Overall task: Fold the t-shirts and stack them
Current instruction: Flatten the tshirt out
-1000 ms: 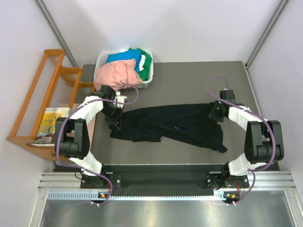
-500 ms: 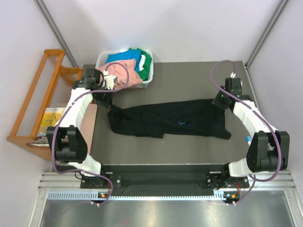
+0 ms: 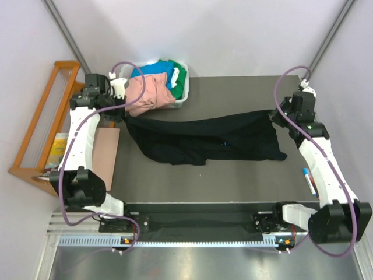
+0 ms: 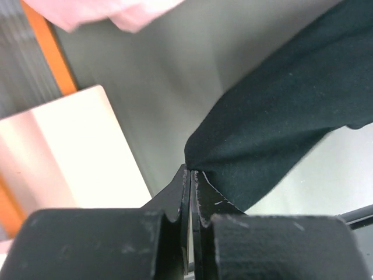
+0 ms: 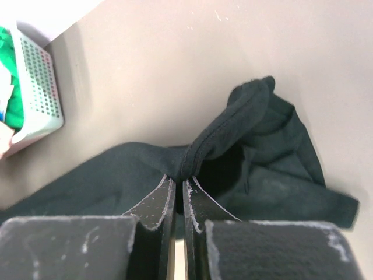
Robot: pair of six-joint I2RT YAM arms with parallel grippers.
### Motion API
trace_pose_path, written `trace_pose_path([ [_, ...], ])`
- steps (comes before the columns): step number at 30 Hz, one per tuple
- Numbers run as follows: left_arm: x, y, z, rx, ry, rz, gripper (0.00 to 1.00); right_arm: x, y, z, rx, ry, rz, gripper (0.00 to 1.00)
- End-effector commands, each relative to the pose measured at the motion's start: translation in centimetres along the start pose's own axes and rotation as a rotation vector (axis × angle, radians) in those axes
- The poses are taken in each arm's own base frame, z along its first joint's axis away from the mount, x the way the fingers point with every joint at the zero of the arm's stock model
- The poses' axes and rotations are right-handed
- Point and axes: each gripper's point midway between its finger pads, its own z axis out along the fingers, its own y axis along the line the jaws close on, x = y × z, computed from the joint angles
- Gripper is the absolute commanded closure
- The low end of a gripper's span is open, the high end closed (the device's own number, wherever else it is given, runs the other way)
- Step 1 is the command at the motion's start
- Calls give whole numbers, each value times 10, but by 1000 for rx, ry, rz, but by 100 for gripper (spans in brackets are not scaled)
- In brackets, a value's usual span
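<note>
A second ago both my arms were low over the desk (image 3: 233,181), with the black t-shirt (image 3: 204,140) spread out between them. Since then I have raised them. My left claw (image 3: 121,115) now sits by the far-left corner, just beside the white bin (image 3: 187,87), and my right claw (image 3: 274,114) is close to the right edge. The shirt is still a rumpled band across the middle of the desk.

Both claws are pinched fully together on cloth. From the left wrist, my left claw (image 4: 189,172) grips a gathered point of the black fabric (image 4: 274,128). From the right wrist, my right claw (image 5: 178,178) nips a stitched hem of the same shirt (image 5: 262,169).

The upper edge runs taut between my claws with a slight sag. The lower part lies creased on the desk, one corner trailing toward the right edge. A small light-blue mark (image 3: 221,142) shows near its middle.

The salmon-pink shirt (image 3: 148,93), blue shirt (image 3: 154,69) and green shirt (image 3: 178,73) are heaped in the bin.
</note>
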Motion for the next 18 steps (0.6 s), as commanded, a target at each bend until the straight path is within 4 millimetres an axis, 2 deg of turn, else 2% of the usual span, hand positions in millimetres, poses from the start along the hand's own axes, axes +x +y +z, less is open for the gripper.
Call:
trace_pose_path([
  [1, -29, -5, -49, -38, -137, 47, 100, -16, 3, -40, -24, -99, 6, 100],
  [6, -53, -10, -87, -56, -227, 67, 100, -66, 22, -111, -100, -306, 14, 99],
  [7, -60, -11, -100, -68, -253, 72, 100, -74, 24, -121, -106, -333, 18, 99],
  [9, -66, -13, -114, -78, -280, 76, 100, -89, 33, -151, -147, -397, 24, 100],
  [10, -70, -16, -128, -86, -308, 81, 100, -94, 35, -161, -161, -420, 25, 100],
  [11, -71, -18, -135, -89, -324, 84, 100, -102, 39, -182, -191, -469, 28, 100],
  [12, -73, -21, -144, -88, -344, 89, 100, -106, 40, -194, -203, -497, 25, 100],
  [13, -76, -28, -163, -88, -395, 107, 100, -109, 40, -213, -222, -541, 22, 100],
  [14, -75, -31, -172, -92, -415, 117, 100, -115, 43, -229, -237, -577, 18, 100],
  [15, -76, -34, -183, -99, -444, 127, 100, -116, 38, -237, -217, -594, 23, 100],
  [16, -78, -40, -204, -116, -500, 145, 100, -119, 38, -252, -230, -628, 25, 100],
  [18, -77, -45, -226, -135, -549, 161, 100, -127, 41, -280, -260, -689, 16, 100],
])
